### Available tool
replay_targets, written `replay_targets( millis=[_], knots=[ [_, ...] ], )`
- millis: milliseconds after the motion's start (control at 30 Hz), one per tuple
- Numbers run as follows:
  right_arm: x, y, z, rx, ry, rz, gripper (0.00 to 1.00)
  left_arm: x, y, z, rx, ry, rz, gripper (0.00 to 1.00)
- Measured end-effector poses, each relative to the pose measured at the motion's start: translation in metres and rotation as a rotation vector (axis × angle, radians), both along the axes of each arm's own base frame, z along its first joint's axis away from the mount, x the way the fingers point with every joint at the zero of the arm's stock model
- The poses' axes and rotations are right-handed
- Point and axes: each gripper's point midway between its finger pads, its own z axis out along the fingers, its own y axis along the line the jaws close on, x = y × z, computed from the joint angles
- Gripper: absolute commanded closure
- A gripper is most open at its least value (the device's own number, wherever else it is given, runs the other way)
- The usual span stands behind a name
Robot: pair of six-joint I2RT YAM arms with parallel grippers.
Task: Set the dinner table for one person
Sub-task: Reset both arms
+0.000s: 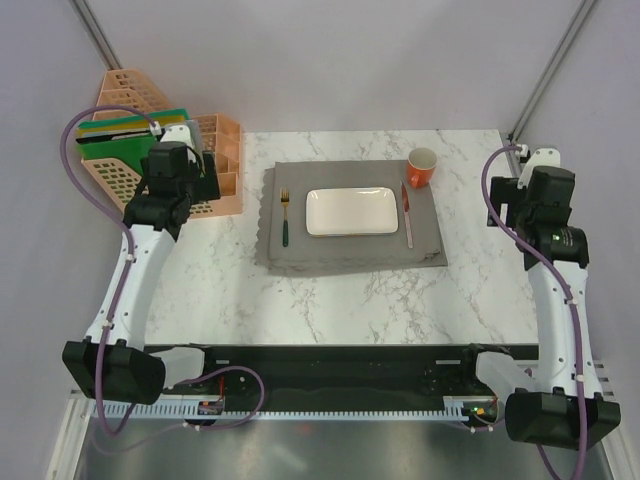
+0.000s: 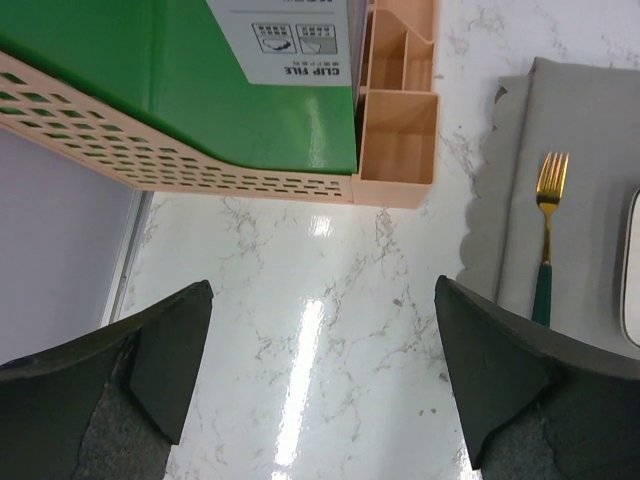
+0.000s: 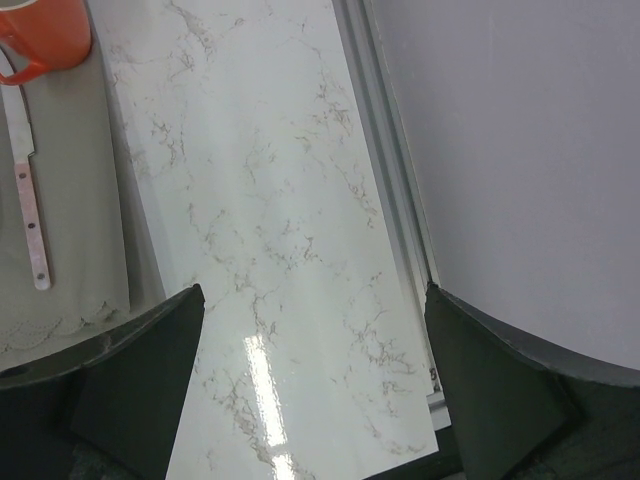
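The marble-pattern bench (image 1: 330, 300) stretches ahead of both arm bases. At its centre lies a grey scallop-edged placemat (image 1: 340, 252) carrying a white rectangular plate (image 1: 351, 211), with a gold fork (image 1: 285, 218) on the left, a knife (image 1: 407, 215) on the right and an orange mug (image 1: 422, 168) at the far right corner. A peach desk organiser (image 1: 225, 170) stands far left. The left pincer (image 2: 320, 360) hangs wide apart and empty near it. The right pincer (image 3: 312, 370) gapes empty over the bench's right edge.

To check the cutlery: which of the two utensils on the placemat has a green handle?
The fork, left of the white plate: dark green handle, gold tines. The knife, right of the plate, has a pale pink handle.
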Motion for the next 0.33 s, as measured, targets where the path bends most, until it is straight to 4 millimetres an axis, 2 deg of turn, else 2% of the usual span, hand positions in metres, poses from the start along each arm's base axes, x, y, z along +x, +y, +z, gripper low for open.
replay_targets(
  millis=[167,267,333],
  knots=[
    [-0.002,0.0,-0.001,0.002,0.006,-0.002,0.02,0.005,-0.004,0.012,-0.014,-0.056,-0.016,0.03],
    [-0.002,0.0,-0.004,0.004,0.011,-0.003,0.02,0.009,-0.005,0.014,-0.017,-0.08,-0.021,0.05],
    [-0.003,0.0,-0.009,0.008,0.022,-0.004,0.02,0.011,-0.004,0.011,-0.011,-0.11,-0.026,0.02]
  ],
)
